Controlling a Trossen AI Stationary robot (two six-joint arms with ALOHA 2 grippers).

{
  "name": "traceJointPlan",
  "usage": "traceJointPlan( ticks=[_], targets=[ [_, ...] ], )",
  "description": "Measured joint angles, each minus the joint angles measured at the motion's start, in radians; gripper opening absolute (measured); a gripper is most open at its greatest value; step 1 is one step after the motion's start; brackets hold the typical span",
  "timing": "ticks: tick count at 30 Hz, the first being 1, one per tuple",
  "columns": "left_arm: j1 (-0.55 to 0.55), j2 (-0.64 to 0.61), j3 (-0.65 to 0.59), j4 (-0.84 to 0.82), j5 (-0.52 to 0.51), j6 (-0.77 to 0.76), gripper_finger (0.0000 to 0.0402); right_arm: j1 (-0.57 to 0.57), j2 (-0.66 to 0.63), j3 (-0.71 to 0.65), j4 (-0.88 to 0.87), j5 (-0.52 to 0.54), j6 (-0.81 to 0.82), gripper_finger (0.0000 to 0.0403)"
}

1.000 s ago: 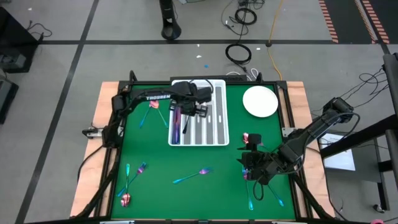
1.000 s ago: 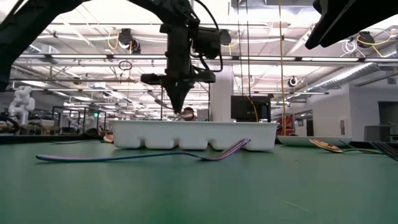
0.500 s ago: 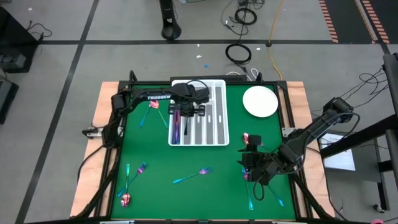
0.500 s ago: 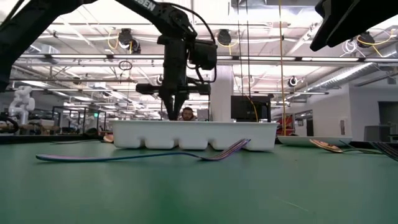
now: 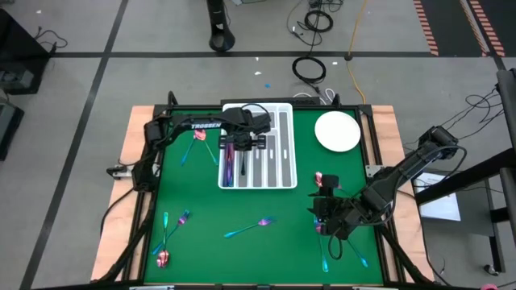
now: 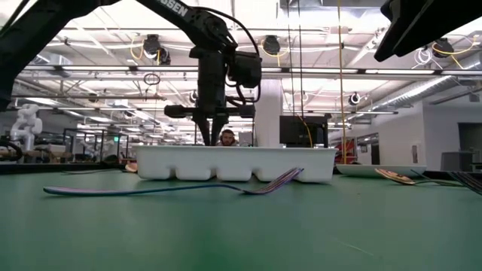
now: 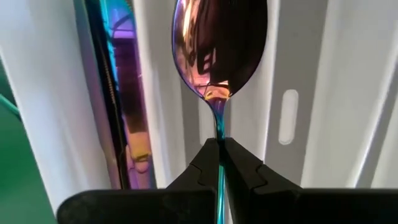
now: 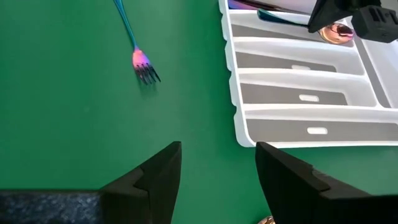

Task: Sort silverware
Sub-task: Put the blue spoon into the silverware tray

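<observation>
The left pincer (image 7: 221,152) is clamped on the thin handle of an iridescent purple metal spoon (image 7: 219,46) above the white compartmented plastic tray (image 5: 284,161); the right pincer (image 8: 217,165) hangs spread over the green counter (image 8: 74,137).

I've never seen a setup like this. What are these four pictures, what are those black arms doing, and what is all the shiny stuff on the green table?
These are two robot arms at a green table, each ending in two-finger jaws. One picture looks straight down from above, one looks level across the tabletop, and two come from cameras on the arms' wrists. The left gripper is shut on a rainbow-coloured spoon, holding it by the handle over a white compartmented tray. The tray's outer slot already holds some cutlery. The right gripper waits open at the table's right side. More iridescent pieces lie loose on the table, among them a fork near the middle. A round white plate sits beside the tray.
</observation>
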Motion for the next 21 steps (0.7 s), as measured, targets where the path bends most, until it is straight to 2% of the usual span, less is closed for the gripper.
traceJointPlan(
  ticks=[6, 15, 21],
  targets=[
    [0.003, 0.001, -0.001, -0.011, -0.011, 0.008, 0.0008, 0.000, 0.000, 0.000, 0.000, 0.000, 0.000, 0.0194],
    [0.003, 0.001, -0.068, 0.031, -0.001, -0.015, 0.0009, 0.000, 0.000, 0.000, 0.008, 0.000, 0.000, 0.0194],
    [0.000, 0.001, -0.081, 0.078, -0.011, 0.017, 0.0022, 0.000, 0.000, 0.000, 0.008, 0.000, -0.004, 0.0194]
  ],
)
